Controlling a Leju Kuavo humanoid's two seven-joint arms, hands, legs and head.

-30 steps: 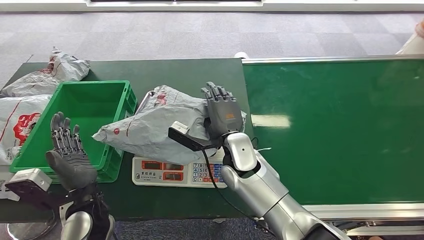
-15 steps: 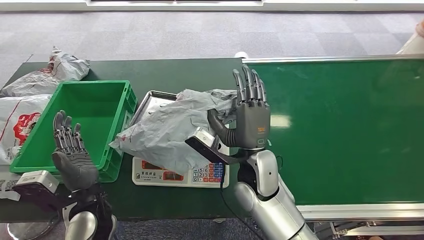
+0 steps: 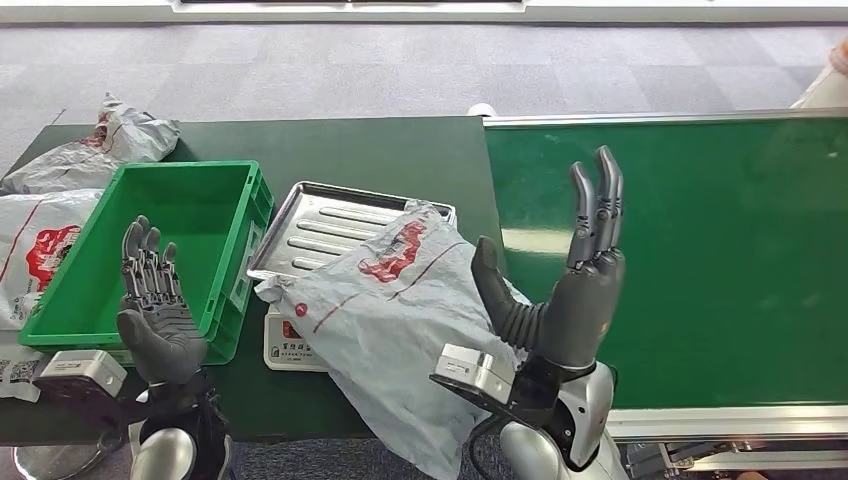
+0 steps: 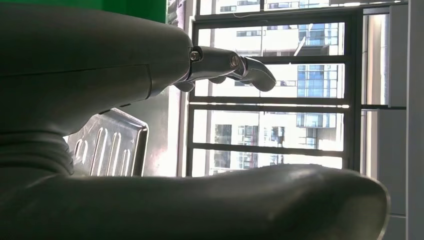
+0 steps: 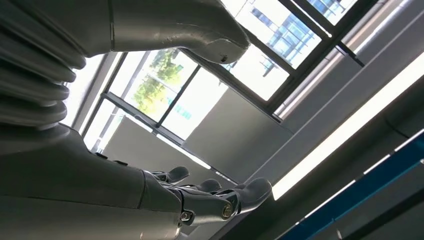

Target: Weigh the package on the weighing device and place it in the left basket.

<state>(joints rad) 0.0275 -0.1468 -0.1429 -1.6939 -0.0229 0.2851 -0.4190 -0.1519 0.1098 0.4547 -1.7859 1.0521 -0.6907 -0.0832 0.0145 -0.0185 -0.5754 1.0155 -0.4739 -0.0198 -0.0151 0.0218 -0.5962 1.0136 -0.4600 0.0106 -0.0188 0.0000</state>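
Observation:
The grey package (image 3: 395, 310) with red print lies tilted, its upper end on the corner of the scale's metal tray (image 3: 325, 225) and its lower end hanging past the table's front edge. My right hand (image 3: 565, 290) stands upright beside it, fingers straight and apart, thumb against the package's right edge, gripping nothing. The wrist view of this hand (image 5: 150, 200) shows an empty palm. My left hand (image 3: 152, 305) is raised with fingers spread, in front of the green basket (image 3: 215, 190). The scale's body (image 3: 282, 345) is mostly covered; the tray (image 4: 107, 150) appears beyond my left hand (image 4: 125, 65).
Two more grey packages (image 3: 95, 150) (image 3: 35, 250) lie left of the basket. A green conveyor belt (image 3: 700, 250) with metal rails runs on the right. A person's sleeve (image 3: 828, 85) is at the far right edge.
My right hand has drawn back toward me and risen, palm turned inward. The package came with it off the tray toward the table's front edge, baring the tray. My left hand shifted slightly.

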